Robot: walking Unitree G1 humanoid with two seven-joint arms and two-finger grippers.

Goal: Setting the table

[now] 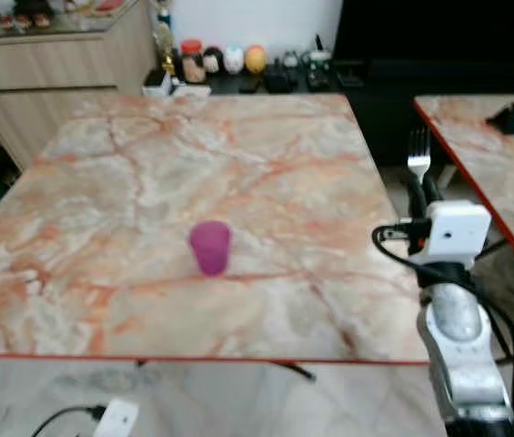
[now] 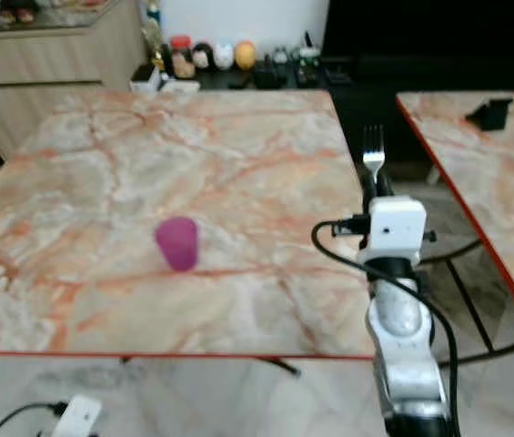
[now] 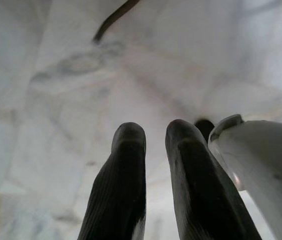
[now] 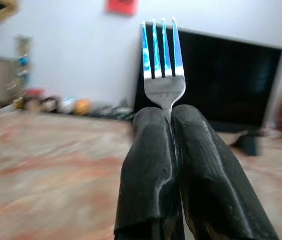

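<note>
Marble-patterned bench (image 1: 238, 164), orange-veined with a red edge, fronts the head camera; pale tiled floor (image 1: 238, 401) below it.

Left eye view: purple cup (image 1: 210, 248) upright on the bench, near its front edge and well apart from everything else. Right gripper (image 1: 426, 189) raised just off the bench's right edge, right of the cup, closed on a fork (image 1: 418, 150) with tines up. Second bench (image 1: 493, 155) of the same pattern further right of the cup, carrying a small black object (image 1: 511, 116). Row of small jars and figurines (image 1: 220, 61) beyond the bench's far edge, beside a light wooden cabinet (image 1: 47, 73).

Right eye view: same layout; left gripper's white wrist camera with cable (image 2: 75, 417) above the floor, before the bench's front edge.

Left wrist view: left gripper (image 3: 153, 145) pointing at the floor, fingers slightly parted, holding nothing.

Right wrist view: right gripper's fingers (image 4: 145, 170) pressed together on the fork's neck, tines standing clear above the tips; dark screen (image 4: 230, 80) behind.
</note>
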